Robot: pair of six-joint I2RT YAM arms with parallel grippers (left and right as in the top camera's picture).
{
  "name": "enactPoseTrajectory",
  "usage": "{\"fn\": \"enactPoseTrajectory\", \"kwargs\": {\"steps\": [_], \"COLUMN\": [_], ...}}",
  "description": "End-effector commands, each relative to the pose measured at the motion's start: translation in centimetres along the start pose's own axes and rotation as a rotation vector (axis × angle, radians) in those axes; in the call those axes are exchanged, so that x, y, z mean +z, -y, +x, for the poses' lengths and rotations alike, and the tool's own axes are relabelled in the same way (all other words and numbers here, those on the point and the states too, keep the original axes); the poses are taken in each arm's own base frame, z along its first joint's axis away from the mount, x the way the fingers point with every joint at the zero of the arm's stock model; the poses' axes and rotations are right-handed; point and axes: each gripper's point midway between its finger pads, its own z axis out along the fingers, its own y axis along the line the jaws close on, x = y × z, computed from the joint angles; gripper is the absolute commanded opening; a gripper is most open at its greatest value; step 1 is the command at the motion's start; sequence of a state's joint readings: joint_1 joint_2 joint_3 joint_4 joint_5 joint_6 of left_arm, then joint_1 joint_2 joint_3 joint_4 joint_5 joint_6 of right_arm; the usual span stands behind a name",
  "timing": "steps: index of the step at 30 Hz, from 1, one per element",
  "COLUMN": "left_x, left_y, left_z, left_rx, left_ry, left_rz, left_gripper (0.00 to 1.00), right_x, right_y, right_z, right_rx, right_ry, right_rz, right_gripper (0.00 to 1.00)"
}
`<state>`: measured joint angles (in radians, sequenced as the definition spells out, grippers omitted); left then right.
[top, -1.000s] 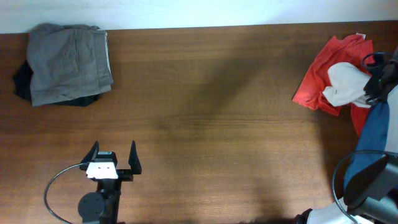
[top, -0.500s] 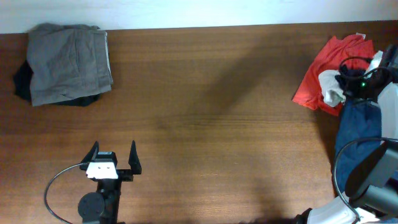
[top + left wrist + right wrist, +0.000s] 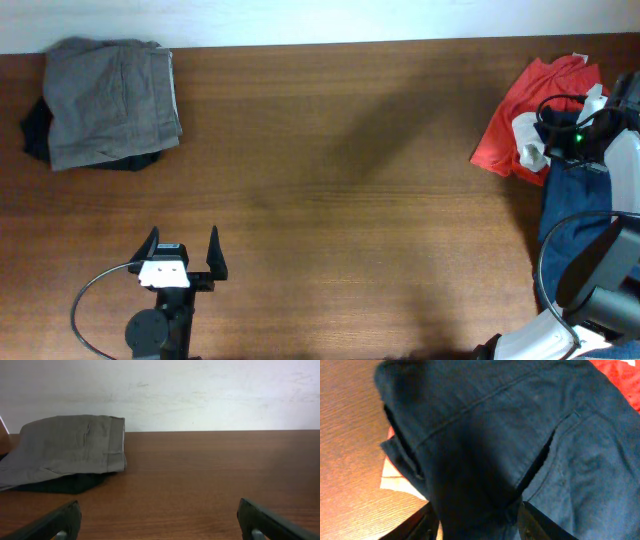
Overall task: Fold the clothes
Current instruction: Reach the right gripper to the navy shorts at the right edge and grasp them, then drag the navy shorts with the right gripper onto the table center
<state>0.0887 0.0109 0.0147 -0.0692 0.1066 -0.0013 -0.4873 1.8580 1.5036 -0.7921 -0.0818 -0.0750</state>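
Grey trousers (image 3: pixel 110 100) sit folded at desk's (image 3: pixel 350 200) far-left corner. Your left hand (image 3: pixel 182 246) gapes wide nr front edge. By right edge, your right hand (image 3: pixel 476 519) grips navy shorts (image 3: pixel 485 435), beside red tee (image 3: pixel 520 105) & white shirt (image 3: pixel 526 140).

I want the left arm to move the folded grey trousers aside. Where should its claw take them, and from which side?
Take the grey trousers by the thick, straight folded edge facing the table's middle, which sits raised on the dark garment beneath. Probably slide the open left claw in low from that side.
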Motion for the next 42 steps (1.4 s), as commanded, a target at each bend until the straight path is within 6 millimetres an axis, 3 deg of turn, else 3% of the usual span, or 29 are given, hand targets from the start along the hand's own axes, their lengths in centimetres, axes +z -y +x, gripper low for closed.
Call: {"fn": "enactPoseTrajectory", "kwargs": {"steps": [1, 2, 3, 6, 10, 12, 15, 17, 18, 20, 21, 22, 23, 24, 25, 27, 28, 29, 30, 31, 32, 33, 35, 37, 40, 42], "left_x": [0.0, 0.0, 0.0, 0.0, 0.0, 0.0, 0.0, 0.0, 0.0, 0.0, 0.0, 0.0, 0.0, 0.0, 0.0, 0.0, 0.0, 0.0, 0.0, 0.0, 0.0, 0.0, 0.0, 0.0, 0.0, 0.0], "left_y": [-0.1, -0.1, -0.1, -0.1, -0.1, -0.1, -0.1, -0.1, -0.1, -0.1, -0.1, -0.1, -0.1, -0.1, -0.1, -0.1, -0.1, -0.1, -0.1, -0.1, -0.1, -0.1, -0.1, -0.1, -0.1, -0.1], "left_z": [0.2, 0.2, 0.2, 0.2, 0.2, 0.2, 0.2, 0.2, 0.2, 0.2, 0.2, 0.2, 0.2, 0.2, 0.2, 0.2, 0.2, 0.2, 0.2, 0.2, 0.2, 0.2, 0.2, 0.2, 0.2, 0.2], "left_rx": [-0.010, -0.010, -0.010, -0.010, -0.010, -0.010, -0.010, -0.010, -0.010, -0.010, -0.010, -0.010, -0.010, -0.010, -0.010, -0.010, -0.010, -0.010, -0.010, -0.010, -0.010, -0.010, -0.010, -0.010, -0.010, -0.010], "left_ry": [-0.002, -0.002, -0.002, -0.002, -0.003, -0.003, -0.003, -0.003, -0.003, -0.003, -0.003, -0.003, -0.003, -0.003, -0.003, -0.003, -0.003, -0.004, -0.003, -0.003, -0.003, -0.003, -0.003, -0.003, -0.003, -0.003], "left_rz": [-0.005, -0.005, -0.005, -0.005, -0.005, -0.005, -0.005, -0.005, -0.005, -0.005, -0.005, -0.005, -0.005, -0.005, -0.005, -0.005, -0.005, -0.005, -0.005, -0.005, -0.005, -0.005, -0.005, -0.005, -0.005, -0.005], "left_gripper": [0.99, 0.99, 0.99, 0.99, 0.99, 0.99, 0.99, 0.99, 0.99, 0.99, 0.99, 0.99, 0.99, 0.99, 0.99, 0.99, 0.99, 0.99, 0.99, 0.99, 0.99, 0.99, 0.99, 0.99, 0.99, 0.99], "right_x": [-0.1, -0.1, -0.1, -1.9, -9.8, -12.9, -18.0, -21.2, -21.8, -21.8, -21.6, -21.0, -20.2, -18.4, -16.3, -16.1, -16.5, -17.5, -18.8, -19.3, -18.8, -18.0, -15.8, -12.1, -7.2, -4.3], "right_y": [0.7, 0.9, 1.0, 1.3, 2.5, 2.9, -1.0, -9.1, -14.7, -25.6, -29.4, -34.4, -38.0, -42.4, -46.3, -49.1, -49.4, -48.9, -47.4, -44.8, -40.1, -36.1, -28.4, -21.6, -17.2, -15.4], "right_z": [-0.5, -0.5, -0.6, -1.7, -4.9, -5.3, -6.2, -6.0, -4.9, -0.7, 1.3, 4.5, 7.3, 11.6, 16.6, 20.8, 21.3, 20.6, 18.9, 16.6, 13.3, 11.3, 9.9, 12.0, 13.6, 16.1], "right_rx": [-0.004, -0.003, -0.003, 0.049, 0.161, 0.200, 0.140, -0.004, -0.107, -0.287, -0.340, -0.438, -0.519, -0.615, -0.671, -0.745, -0.753, -0.745, -0.715, -0.664, -0.581, -0.515, -0.385, -0.267, -0.093, 0.017], "right_ry": [0.006, 0.005, 0.008, 0.052, 0.260, 0.331, 0.462, 0.534, 0.528, 0.440, 0.403, 0.350, 0.305, 0.226, 0.122, 0.035, 0.030, 0.046, 0.060, 0.069, 0.080, 0.080, -0.032, -0.243, -0.315, -0.381], "right_rz": [0.049, 0.059, 0.063, 0.083, 0.171, 0.204, 0.123, -0.075, -0.186, -0.416, -0.479, -0.548, -0.590, -0.629, -0.665, -0.770, -0.786, -0.789, -0.776, -0.726, -0.599, -0.483, -0.314, -0.164, -0.090, -0.087], "right_gripper": [0.26, 0.13, 0.08, 0.04, 0.04, 0.04, 0.04, 0.04, 0.04, 0.04, 0.04, 0.04, 0.04, 0.07, 0.20, 0.27, 0.39, 0.72, 0.93, 0.97, 0.99, 0.99, 0.98, 0.99, 0.99, 0.99]}}
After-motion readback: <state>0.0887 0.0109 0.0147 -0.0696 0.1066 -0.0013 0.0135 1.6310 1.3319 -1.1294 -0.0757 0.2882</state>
